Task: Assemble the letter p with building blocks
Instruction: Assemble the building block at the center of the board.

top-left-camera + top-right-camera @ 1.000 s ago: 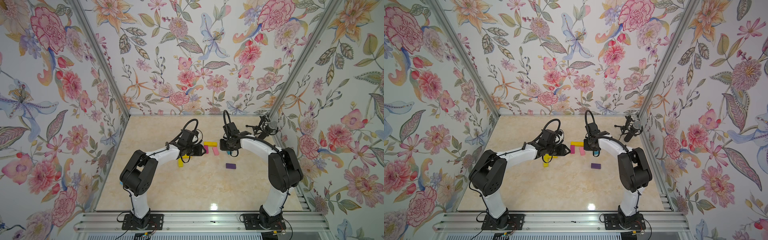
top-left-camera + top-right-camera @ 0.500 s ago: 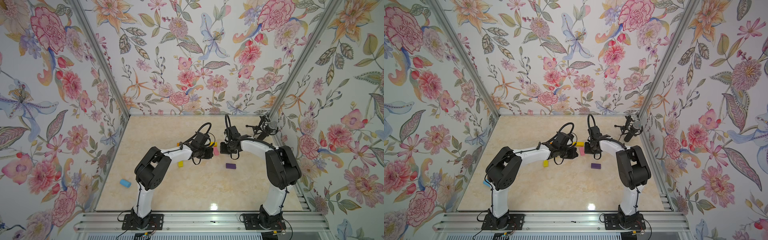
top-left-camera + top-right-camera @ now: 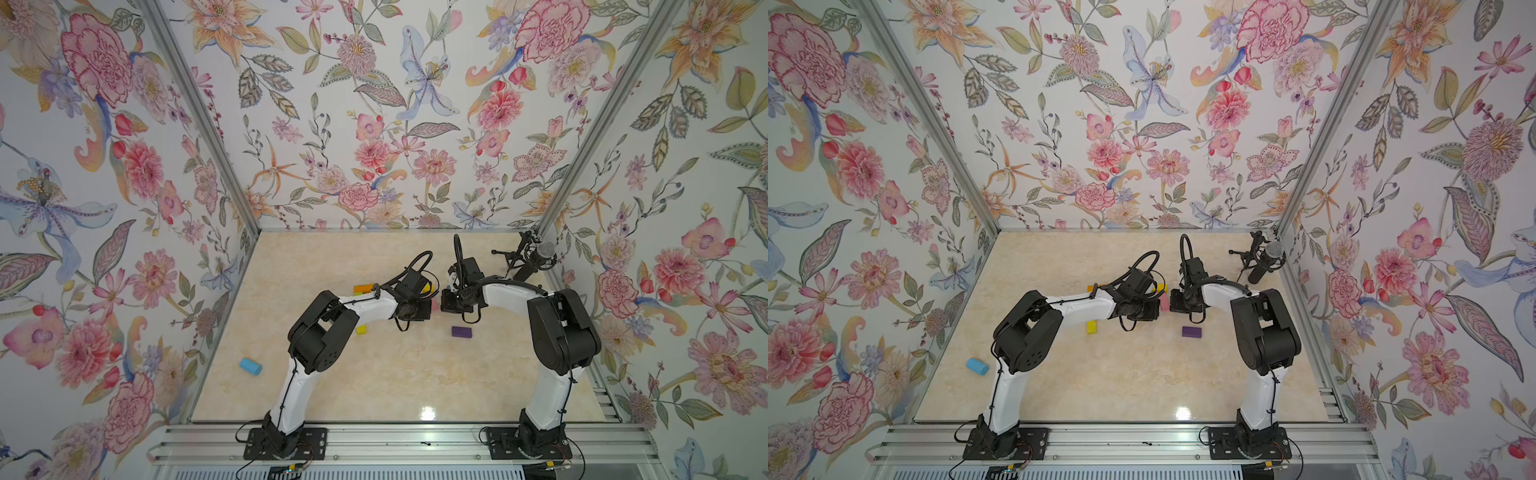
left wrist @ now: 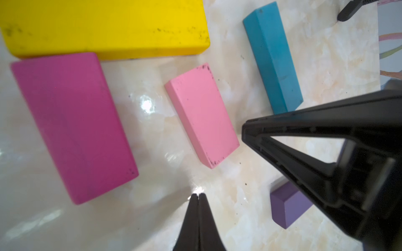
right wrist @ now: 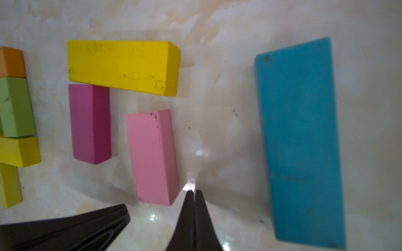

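We see flowered walls (image 3: 374, 124) around a glossy, marble-like table (image 3: 395, 374). The left gripper (image 4: 198, 195) and the right gripper (image 5: 193, 192) have both their jaws pressed together, holding nothing, low over the table. Near their tips lie the building blocks (image 5: 121, 67), matte rectangular bricks; the pink block (image 5: 152, 156) is just beside the right tips.
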